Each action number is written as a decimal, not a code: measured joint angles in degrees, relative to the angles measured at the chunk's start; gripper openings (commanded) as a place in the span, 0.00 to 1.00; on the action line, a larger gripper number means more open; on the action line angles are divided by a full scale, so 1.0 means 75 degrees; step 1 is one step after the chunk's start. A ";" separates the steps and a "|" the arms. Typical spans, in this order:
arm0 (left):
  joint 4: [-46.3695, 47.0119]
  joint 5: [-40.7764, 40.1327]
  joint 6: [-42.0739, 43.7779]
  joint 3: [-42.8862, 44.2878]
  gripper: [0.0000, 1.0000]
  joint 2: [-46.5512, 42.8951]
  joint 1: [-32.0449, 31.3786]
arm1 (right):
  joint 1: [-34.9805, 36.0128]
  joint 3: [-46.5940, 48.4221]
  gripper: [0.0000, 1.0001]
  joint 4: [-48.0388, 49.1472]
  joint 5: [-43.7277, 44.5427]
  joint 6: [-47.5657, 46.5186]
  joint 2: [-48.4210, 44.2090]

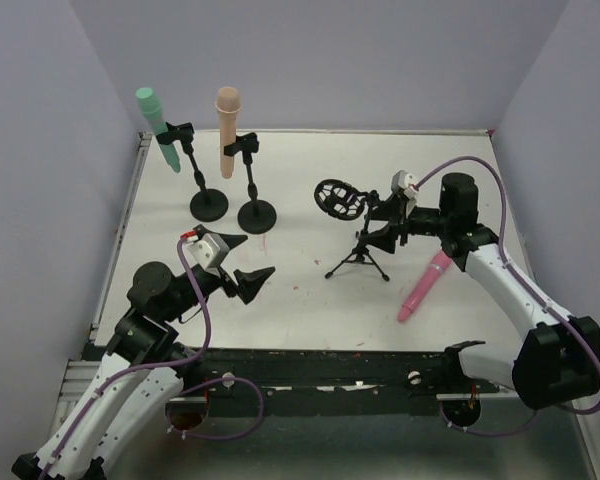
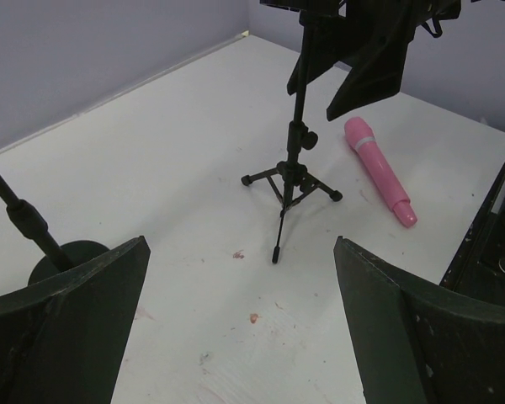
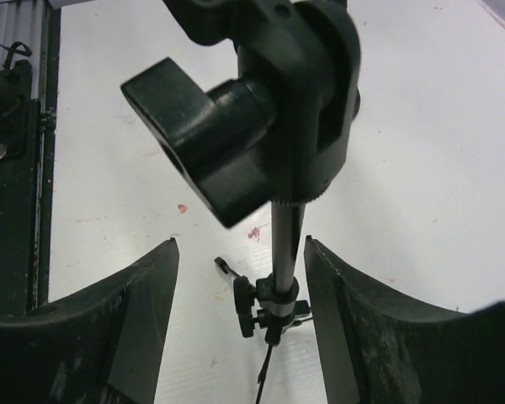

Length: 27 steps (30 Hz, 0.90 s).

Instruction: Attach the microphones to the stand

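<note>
The right gripper [image 3: 240, 244] stands spread around the pole of the tripod stand [image 1: 358, 258] (gripping nothing), so a sideways nudge could tip it toward the pink microphone [image 1: 425, 285] lying flat, lower right of centre.

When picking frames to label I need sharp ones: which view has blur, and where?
Right wrist view: the black plastic clamp knob of the tripod stand looms near the lens and is soft, the white table behind sharper. Left wrist view: the pink plastic microphone is crisp. Top external view: even light, faint shadows, no glare.
</note>
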 measured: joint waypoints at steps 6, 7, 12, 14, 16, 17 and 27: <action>0.0041 0.0055 -0.0073 0.0000 0.99 -0.0003 0.0000 | -0.0574 0.0530 0.82 -0.1609 0.0513 -0.0437 -0.0385; 0.0038 0.0055 -0.0076 0.0000 0.99 -0.0009 0.0000 | -0.0656 0.0711 0.85 -0.1955 0.0726 -0.0495 -0.0434; 0.0020 0.0017 -0.0076 0.0000 0.99 -0.0111 0.0000 | -0.0851 0.1311 1.00 -0.3290 0.2498 -0.0149 -0.0866; -0.0026 -0.0012 -0.0076 0.0003 0.99 -0.0108 0.0000 | -0.0886 0.1285 1.00 -0.3558 0.3555 0.0411 -0.1134; -0.0096 -0.0017 -0.0076 0.0006 0.99 -0.0108 0.0000 | -0.0985 0.1119 1.00 -0.3622 0.4826 0.1142 -0.1396; -0.0140 -0.0017 -0.0079 0.0009 0.99 -0.0108 0.0000 | -0.1078 0.0988 1.00 -0.3631 0.5455 0.1530 -0.1518; -0.0198 -0.0012 -0.0131 0.0079 0.99 -0.0154 0.0000 | -0.2387 0.0000 0.95 -0.3704 0.7096 0.4194 -0.0618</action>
